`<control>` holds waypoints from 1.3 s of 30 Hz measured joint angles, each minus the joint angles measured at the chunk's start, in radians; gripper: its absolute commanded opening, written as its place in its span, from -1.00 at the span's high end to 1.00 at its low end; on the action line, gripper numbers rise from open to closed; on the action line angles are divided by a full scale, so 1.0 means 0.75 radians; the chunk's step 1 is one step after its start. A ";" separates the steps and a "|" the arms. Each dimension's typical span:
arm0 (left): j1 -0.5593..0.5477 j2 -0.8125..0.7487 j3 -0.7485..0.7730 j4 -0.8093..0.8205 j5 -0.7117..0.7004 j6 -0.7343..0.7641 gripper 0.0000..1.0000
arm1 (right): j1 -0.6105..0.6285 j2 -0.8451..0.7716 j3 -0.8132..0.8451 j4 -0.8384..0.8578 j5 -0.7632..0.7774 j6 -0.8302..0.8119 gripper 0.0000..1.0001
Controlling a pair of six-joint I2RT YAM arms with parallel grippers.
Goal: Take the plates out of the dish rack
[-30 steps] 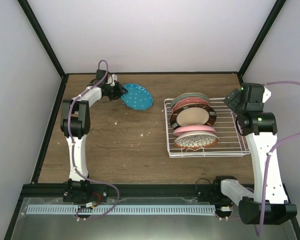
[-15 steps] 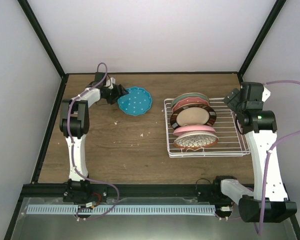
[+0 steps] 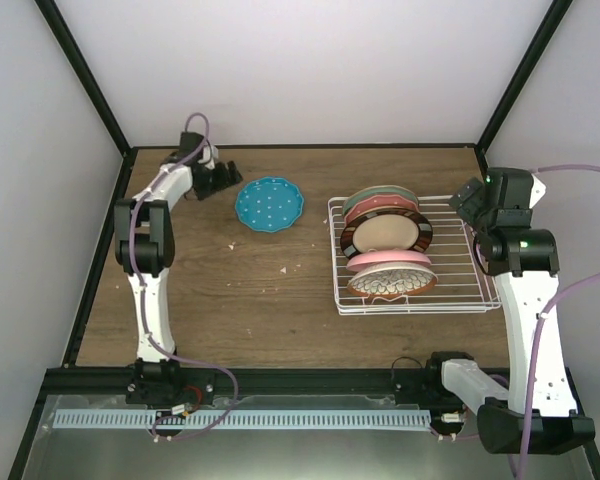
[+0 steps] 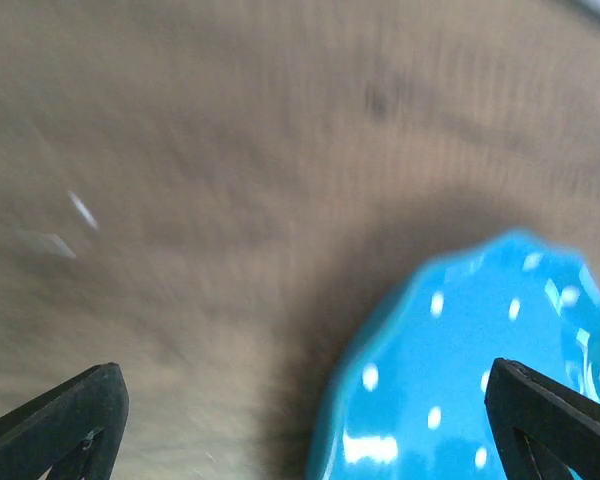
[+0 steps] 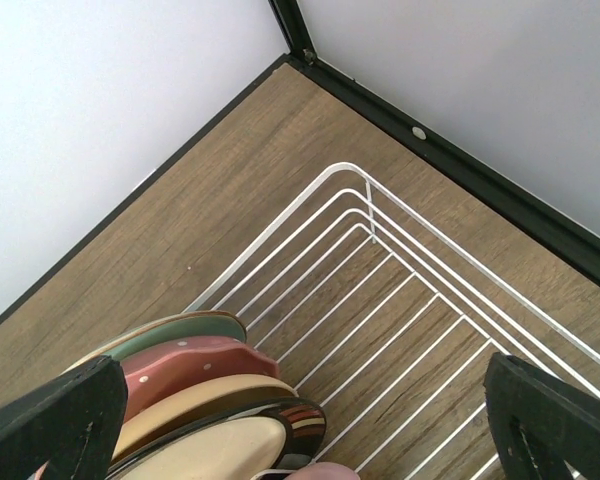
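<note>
On the table [image 3: 210, 290], the teal plate [image 3: 269, 203] lies flat just beside my left gripper [image 3: 220, 178], fingers spread, seemingly clear of it. My right gripper [image 3: 468, 198], also spread, hovers above the dish rack [image 3: 460, 272] holding six plates [image 3: 385, 235].

One dish rack [image 3: 460, 285] is sitting on one table [image 3: 230, 310]. Seven plates [image 5: 195, 368] are showing in all. Six are standing on edge inside the dish rack: one pale green plate [image 3: 380, 195], one red-pink dotted plate [image 3: 383, 207], one plain tan plate, one tan dark-rimmed plate [image 3: 385, 235], one plain pink plate [image 3: 388, 260] and one brown-rimmed petal-patterned plate [image 3: 390, 283]. One teal white-dotted plate [image 3: 269, 204] is lying flat, well to the left of the dish rack. Two robot arms are sharing the table: the left arm [image 3: 150, 240] is reaching far left of the dish rack, and the right arm [image 3: 520, 300] is standing just right of it.
</note>
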 measured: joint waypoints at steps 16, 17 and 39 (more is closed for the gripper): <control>-0.661 -0.764 0.004 0.097 0.126 0.779 -0.50 | 0.000 -0.038 -0.094 0.078 -0.095 -0.055 -1.00; -0.759 -0.829 -0.082 0.103 0.139 0.829 -0.49 | 0.000 -0.040 -0.099 0.083 -0.099 -0.061 -1.00; -1.365 -0.996 -0.816 0.502 -0.325 1.247 -0.16 | 0.000 -0.076 -0.154 0.153 -0.171 -0.176 -1.00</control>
